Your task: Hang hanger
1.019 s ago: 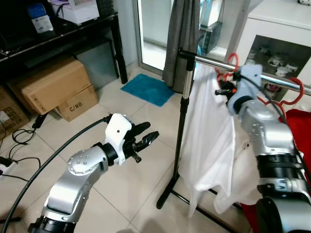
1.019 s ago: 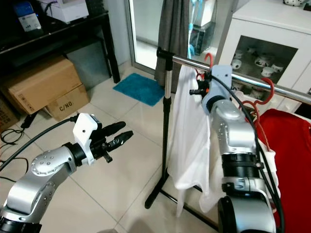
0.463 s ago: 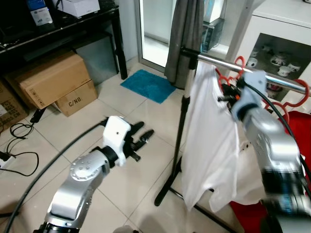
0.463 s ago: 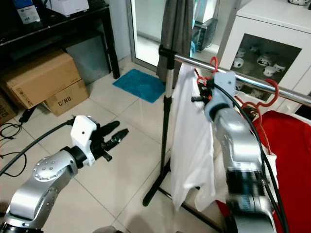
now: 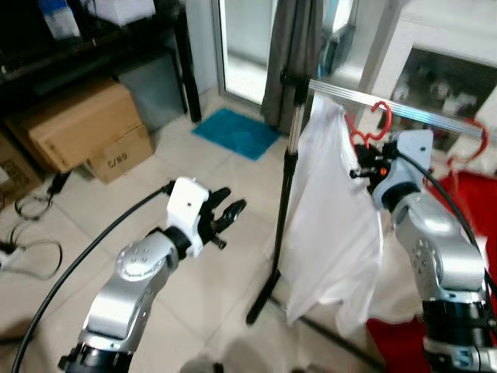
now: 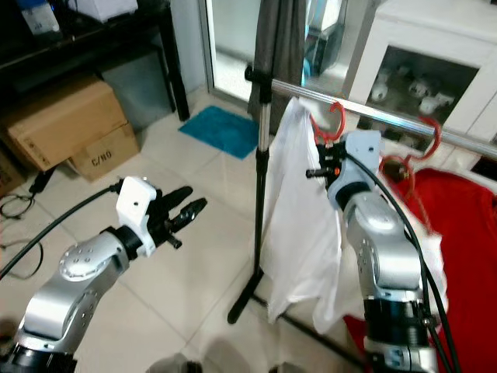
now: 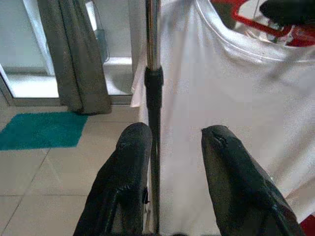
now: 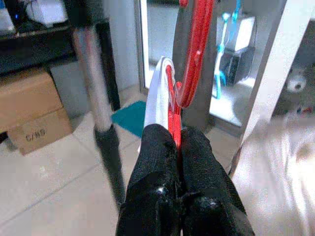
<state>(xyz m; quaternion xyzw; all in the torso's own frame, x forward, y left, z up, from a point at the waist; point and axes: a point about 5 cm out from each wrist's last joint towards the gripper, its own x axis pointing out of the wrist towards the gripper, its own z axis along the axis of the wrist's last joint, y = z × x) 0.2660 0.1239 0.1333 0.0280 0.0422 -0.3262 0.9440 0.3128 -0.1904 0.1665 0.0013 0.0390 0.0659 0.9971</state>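
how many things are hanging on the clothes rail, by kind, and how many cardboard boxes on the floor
red hangers on the rail: 2, one gripped by the right hand, one further along
white shirts: 1
red garments: 1
cardboard boxes: 3
total: 7

Head cameras look down at the rack [image 5: 404,115]; wrist cameras view it close along their jaws.
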